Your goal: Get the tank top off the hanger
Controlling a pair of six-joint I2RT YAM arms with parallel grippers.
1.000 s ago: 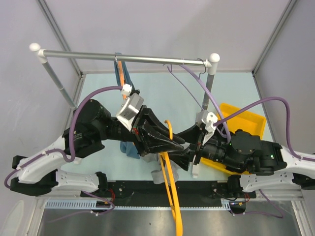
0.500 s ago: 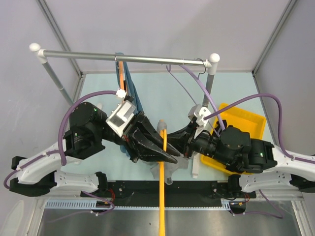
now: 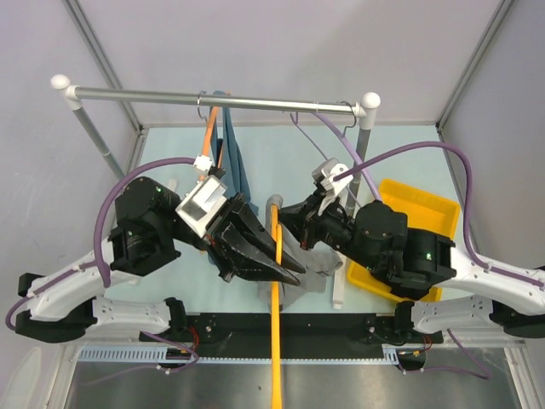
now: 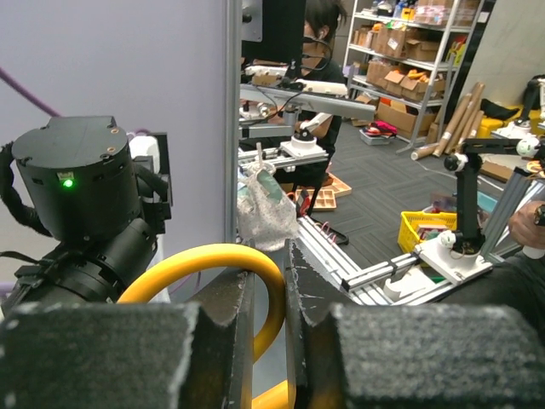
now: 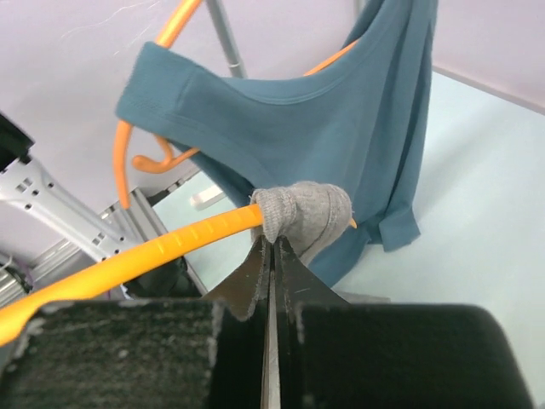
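Note:
A grey tank top (image 5: 308, 210) is wrapped over one end of a yellow hanger (image 5: 162, 247). In the top view its cloth (image 3: 317, 262) hangs below my two grippers. My left gripper (image 4: 268, 285) is shut on the hanger's curved bend (image 4: 204, 258), and in the top view it (image 3: 285, 268) grips the hanger (image 3: 275, 324) near mid-table. My right gripper (image 5: 274, 245) is shut, its tips pinching the lower edge of the grey cloth at the hanger's end. From above, the right gripper (image 3: 285, 217) reaches in from the right.
A blue tank top (image 3: 232, 158) hangs on an orange hanger (image 3: 210, 128) from the metal rail (image 3: 281, 104) at the back. A yellow bin (image 3: 421, 213) stands at the right under my right arm. A white object (image 3: 336, 294) lies near the front edge.
My right gripper moved left to the hanger's end and shut on the grey cloth. My left arm turned the yellow hanger straighter, keeping its grip.

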